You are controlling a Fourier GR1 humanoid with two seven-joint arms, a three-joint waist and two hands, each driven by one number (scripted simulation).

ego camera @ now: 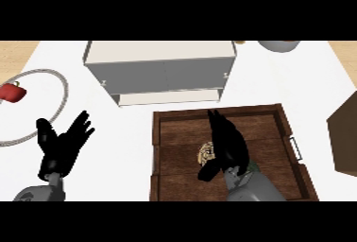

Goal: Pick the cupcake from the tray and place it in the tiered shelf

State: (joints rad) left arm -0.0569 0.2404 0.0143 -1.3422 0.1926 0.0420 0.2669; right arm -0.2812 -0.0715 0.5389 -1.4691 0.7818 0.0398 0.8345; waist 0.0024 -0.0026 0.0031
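The right hand [225, 146] is extending its fingers [217, 124] straight toward the far wall of the tray, with the thumb [207, 172] hanging down on the left side; the fingers are uncurled and are gripping nothing. The cupcake [205, 152] is lying on the tray floor just beside the hand's left edge, between the palm and the thumb, and is partly hidden by the hand. Whether the hand is touching it cannot be determined from this view.

The tray [166, 156] is a dark brown wooden box with raised walls and a handle on its right side. It is sitting on the white counter [125, 151], directly in front of the tiered shelf [160, 66]. The shelf is a white and grey unit standing at the far centre of the counter, with a lower ledge showing along its front.

The left hand [63, 142] is resting on the left, well apart from the tray, with fingers spread and pointing upward.

A red object [12, 92] is sitting inside a grey ring [64, 87] at the far left. A dark brown board [345, 137] is lying at the right edge.
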